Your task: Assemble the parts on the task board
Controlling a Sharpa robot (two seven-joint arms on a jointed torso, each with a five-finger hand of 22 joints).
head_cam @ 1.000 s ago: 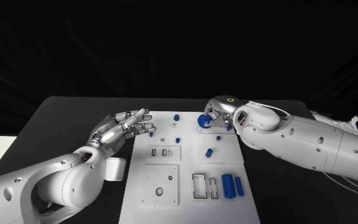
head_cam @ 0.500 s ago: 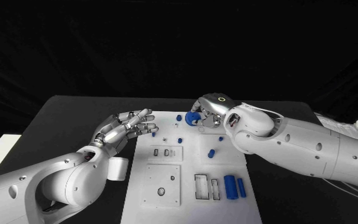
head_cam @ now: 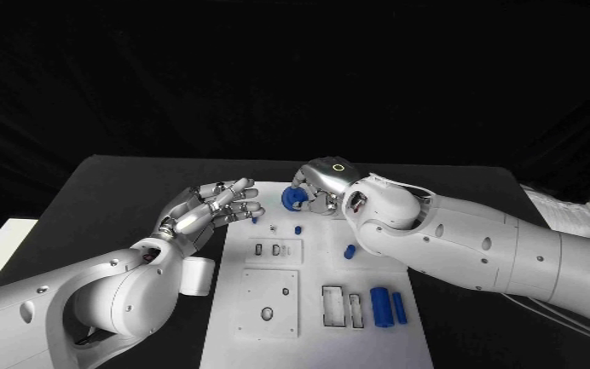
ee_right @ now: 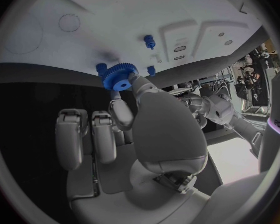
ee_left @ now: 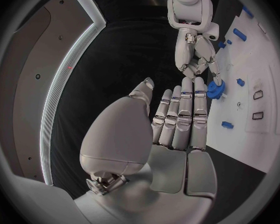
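I've got the R hand (head_cam: 322, 188) over the far end of the task board (head_cam: 369, 241), pinching a small blue gear (head_cam: 295, 199) between thumb and a finger. In the R wrist view the gear (ee_right: 119, 77) sits at the fingertips w/ teeth showing, held just above the white plate (ee_right: 115, 25); can't tell if it touches the surface. In the L wrist view the same gear (ee_left: 214, 90) hangs under the R hand (ee_left: 199, 59), near the board's far left corner.

My L hand (head_cam: 211, 210) is at the board's left edge, holding nothing, fingers stretched out side by side and pointed toward the gear. L wrist view shows its fingers (ee_left: 184, 117) straight and close together, thumb off to the side, nothing in the palm (ee_left: 124, 134).

On the board: two blue cylinders (head_cam: 386, 306) lie side by side at the near right, just right of two upright rectangular slots (head_cam: 339, 308). A short blue peg (head_cam: 349, 251) lies mid-board on the right. A smaller blue piece (head_cam: 299, 230) sits further left, another tiny one (head_cam: 255, 221) near my L fingertips. A raised square plate w/ a hole (head_cam: 267, 302) is at near left, w/ two small slots (head_cam: 268, 250) just beyond it.

White cylinder (head_cam: 197, 275) mounted on my L forearm, left of the board.
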